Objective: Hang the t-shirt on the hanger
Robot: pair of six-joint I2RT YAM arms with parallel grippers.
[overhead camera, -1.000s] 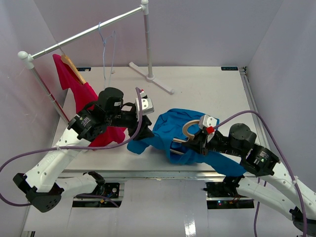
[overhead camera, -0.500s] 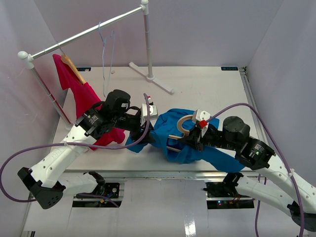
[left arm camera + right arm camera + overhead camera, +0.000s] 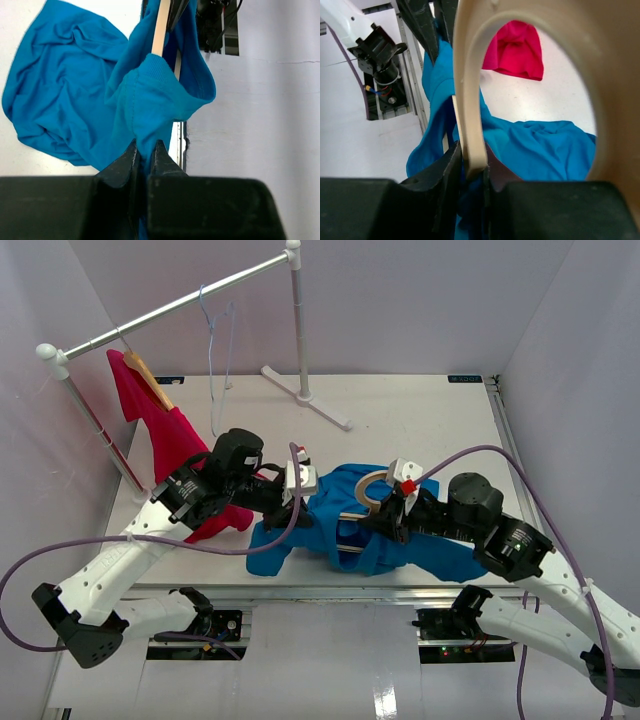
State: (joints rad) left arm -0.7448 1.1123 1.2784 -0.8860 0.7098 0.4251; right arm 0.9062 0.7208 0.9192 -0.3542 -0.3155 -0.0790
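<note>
The bright blue t-shirt [image 3: 335, 502] lies bunched at the table's front middle, partly draped over the tan wooden hanger, whose rounded hook [image 3: 374, 489] sticks up out of the cloth. My left gripper [image 3: 303, 485] is at the shirt's left side; in the left wrist view it [image 3: 145, 151] is shut on a fold of the t-shirt [image 3: 150, 95], with the hanger's wood [image 3: 160, 27] behind. My right gripper [image 3: 388, 504] is at the hook; in the right wrist view it [image 3: 473, 162] is shut on the hanger's hook [image 3: 467, 85], over the blue cloth [image 3: 540, 150].
A white clothes rail [image 3: 190, 302] on posts stands at the back left, its foot [image 3: 305, 397] on the table. A magenta-red shirt [image 3: 165, 430] on its own wooden hanger and a thin pale-blue wire hanger [image 3: 212, 340] hang from it. Walls enclose the table.
</note>
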